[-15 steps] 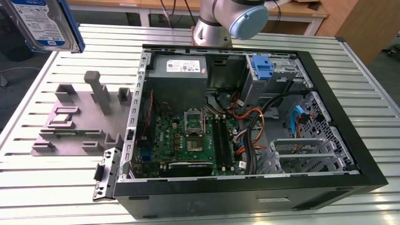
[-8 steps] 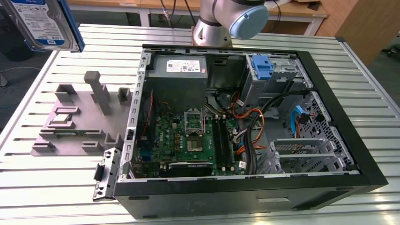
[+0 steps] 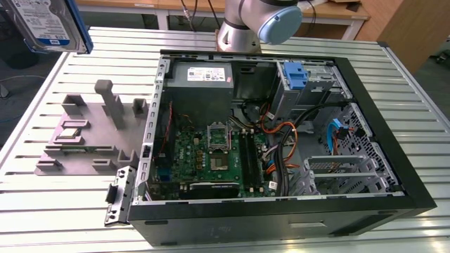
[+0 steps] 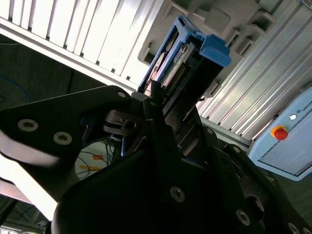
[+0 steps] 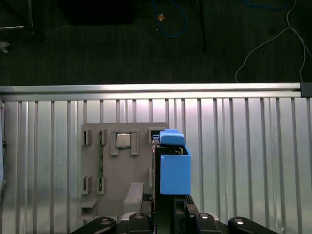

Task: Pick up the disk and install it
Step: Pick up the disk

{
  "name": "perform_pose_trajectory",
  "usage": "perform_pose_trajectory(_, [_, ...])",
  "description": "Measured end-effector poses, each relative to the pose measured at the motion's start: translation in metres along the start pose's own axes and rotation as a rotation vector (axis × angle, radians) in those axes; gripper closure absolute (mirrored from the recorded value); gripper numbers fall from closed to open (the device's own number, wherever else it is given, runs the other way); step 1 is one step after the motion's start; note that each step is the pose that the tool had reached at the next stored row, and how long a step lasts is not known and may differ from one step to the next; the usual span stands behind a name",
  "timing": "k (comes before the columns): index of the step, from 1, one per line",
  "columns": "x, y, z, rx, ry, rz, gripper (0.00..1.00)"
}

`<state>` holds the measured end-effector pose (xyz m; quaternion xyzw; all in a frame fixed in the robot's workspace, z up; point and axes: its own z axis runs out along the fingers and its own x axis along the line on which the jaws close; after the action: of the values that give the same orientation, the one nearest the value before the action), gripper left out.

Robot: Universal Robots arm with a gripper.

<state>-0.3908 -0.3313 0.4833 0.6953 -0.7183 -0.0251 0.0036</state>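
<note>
Black gripper (image 4: 157,100) housing crowded the foreground in both wrist views, its jaws clenched on one end of the disk (image 4: 192,58), which jutted straight out beyond the fingertips with its blue carrier rail wrapping the far end. In the exterior view the disk (image 3: 50,23) hung high at the exterior view's left, close to the lens, upright with its blue-and-white label facing the camera, well clear of the slatted metal table (image 3: 393,68) below. On that table the open computer case (image 3: 414,179) lay on its side; inside it sat a grey power-supply box (image 3: 200,74) in the far corner, a green motherboard (image 3: 211,153) on the floor of the case, a blue bracket (image 3: 295,74) in the bay beside the power supply, orange and black cables (image 3: 281,132) looping across the middle, and a bare metal drive cage (image 3: 338,168) toward the exterior view's right. Just beside the case, on the exterior view's left, a grey fixture (image 3: 91,132) rested flat on the slats, holding a small silver square chip (image 5: 123,140) in one of its pockets. Seen from the first wrist view, the disk was edge-on over the fixture's border. Behind the case the arm (image 3: 277,21) rose from its base, its blue-capped joint bent toward the exterior view's right
</note>
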Motion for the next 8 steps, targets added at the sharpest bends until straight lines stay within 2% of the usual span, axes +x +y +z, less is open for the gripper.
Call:
perform_pose_trajectory(4, [-0.0002,0.0002,-0.006,0.0,0.0,0.0,0.65])
perform_pose_trajectory(8, [-0.0002,0.0002,-0.0062,0.0,0.0,0.0,0.65])
